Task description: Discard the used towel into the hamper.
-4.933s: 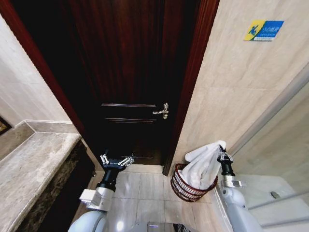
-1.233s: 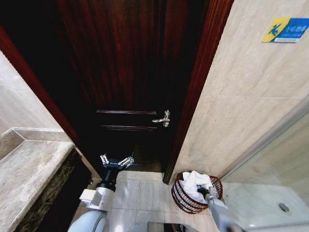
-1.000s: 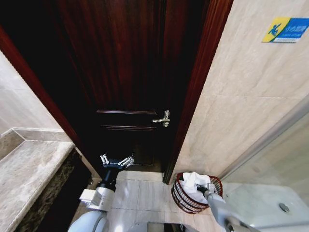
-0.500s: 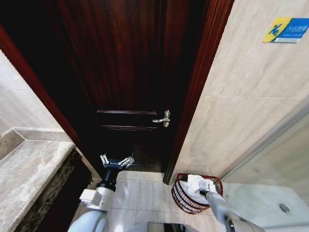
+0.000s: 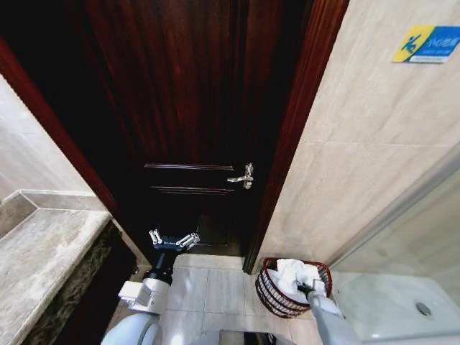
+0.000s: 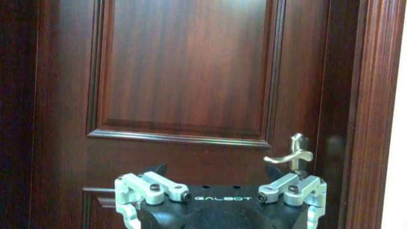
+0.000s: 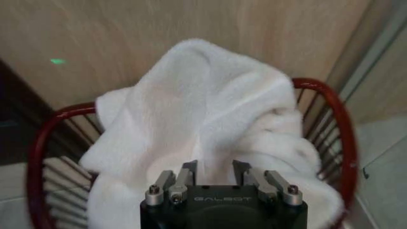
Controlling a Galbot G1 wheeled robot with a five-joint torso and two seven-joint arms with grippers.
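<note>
The fluffy white towel (image 7: 203, 129) lies heaped inside the round reddish-brown wire hamper (image 5: 267, 286), at twelve o'clock from the right gripper (image 7: 213, 168), whose fingers stand slightly apart. The left gripper (image 5: 173, 239) idles open-fingered, well apart.

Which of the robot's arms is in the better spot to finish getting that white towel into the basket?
Probably the right. The right gripper is at the hamper, its fingers against the white towel piled inside. The left gripper hangs open facing the wooden door, away from the hamper.
</note>
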